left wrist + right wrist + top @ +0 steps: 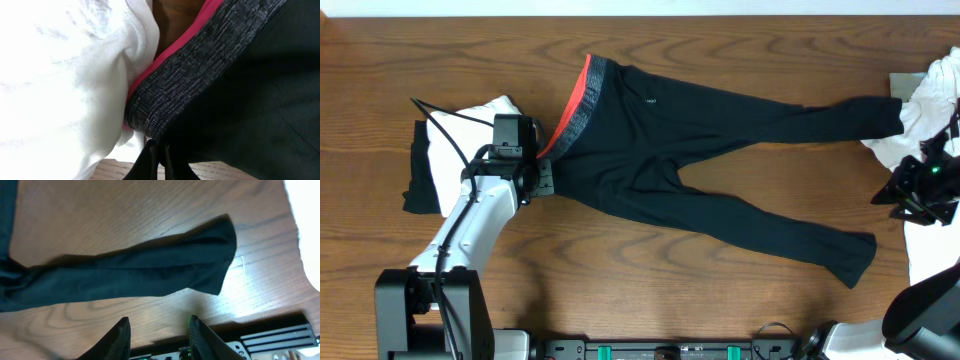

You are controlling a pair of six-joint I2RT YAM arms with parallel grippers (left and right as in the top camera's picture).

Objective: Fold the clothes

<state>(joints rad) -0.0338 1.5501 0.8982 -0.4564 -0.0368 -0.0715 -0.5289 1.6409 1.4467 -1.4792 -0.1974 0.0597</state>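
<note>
Sprawling flat across the wooden surface (720,40), the black trousers (720,150) point their grey-and-red waistband (582,100) leftward. Beside a white garment (470,140), the left gripper (544,178) is clenched on the waistband's lower corner. The right gripper (159,336) hangs released near one leg's cuff (220,255). A tiny white mark (648,101) on the hip is too small to read.

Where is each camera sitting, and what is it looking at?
Overhead: above the table, looking straight down at the trousers; left arm and right arm show.
Left wrist: on the left arm, close up on the waistband and a white garment; left gripper shows at bottom.
Right wrist: on the right arm, facing down at one leg; open right gripper shows at bottom.
Shared: all three see the trousers.
</note>
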